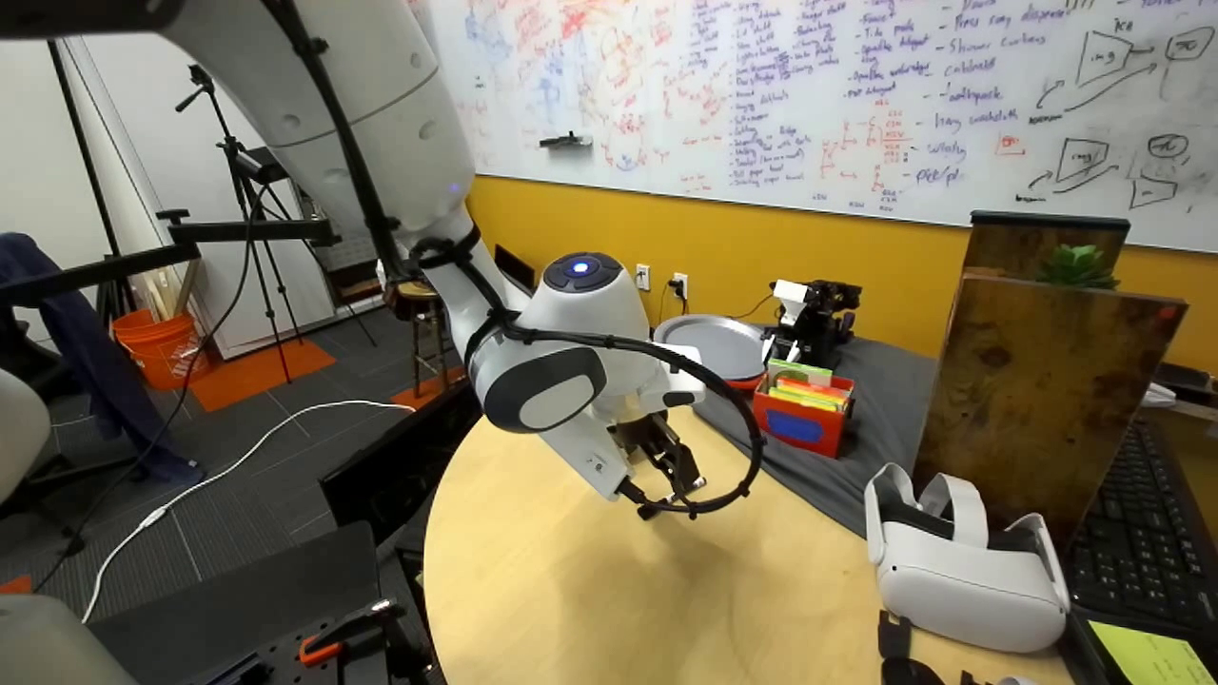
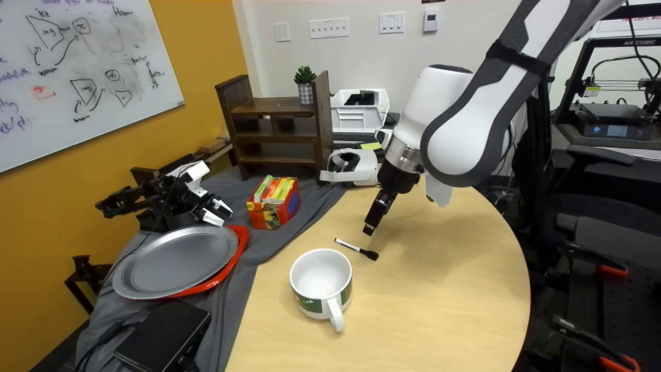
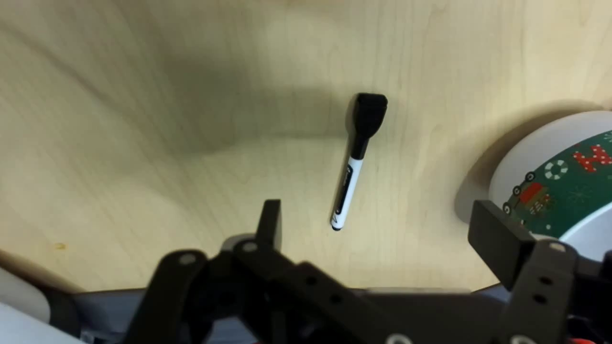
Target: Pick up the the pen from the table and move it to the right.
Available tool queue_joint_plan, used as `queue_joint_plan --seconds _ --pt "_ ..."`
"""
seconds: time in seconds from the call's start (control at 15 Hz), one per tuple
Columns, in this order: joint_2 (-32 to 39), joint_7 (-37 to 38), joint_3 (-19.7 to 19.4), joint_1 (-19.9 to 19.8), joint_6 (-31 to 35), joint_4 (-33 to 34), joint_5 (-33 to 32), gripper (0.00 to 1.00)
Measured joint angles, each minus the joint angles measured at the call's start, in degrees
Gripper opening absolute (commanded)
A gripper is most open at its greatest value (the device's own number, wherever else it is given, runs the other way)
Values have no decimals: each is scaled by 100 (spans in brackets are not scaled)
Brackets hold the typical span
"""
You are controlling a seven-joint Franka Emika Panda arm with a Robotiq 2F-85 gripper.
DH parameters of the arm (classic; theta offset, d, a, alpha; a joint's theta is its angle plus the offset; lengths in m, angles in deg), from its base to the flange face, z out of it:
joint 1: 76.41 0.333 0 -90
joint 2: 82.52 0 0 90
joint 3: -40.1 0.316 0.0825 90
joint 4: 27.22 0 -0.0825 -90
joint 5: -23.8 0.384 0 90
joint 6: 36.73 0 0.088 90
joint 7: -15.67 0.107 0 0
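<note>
Hand [image 3: 379,223] ptly hides cup [image 3: 557,179], wrist-vw.

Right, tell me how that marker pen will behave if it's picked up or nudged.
The pen is probably light and stiff, going by its slim, straight barrel. That barrel looks smooth, so it might slip in a loose grip. Nudged, it may roll on the table, though the broad, flared black end would likely make it swing or stop early.

Your three views all share the table [image 2: 439,305]
You look down across it in both exterior views, sharing the whiteboard [image 1: 809,105] and shelf [image 1: 1042,400]; your wrist view faces downward, closer, the pen [image 3: 357,154] near centre.
</note>
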Motion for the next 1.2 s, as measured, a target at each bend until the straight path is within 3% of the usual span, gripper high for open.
queue_joint_plan --seconds 0.67,1.2 --pt "412 871 -990 1216 490 347 -229 100" --pt "1007 1074 -1284 1577 512 864 -230 100"
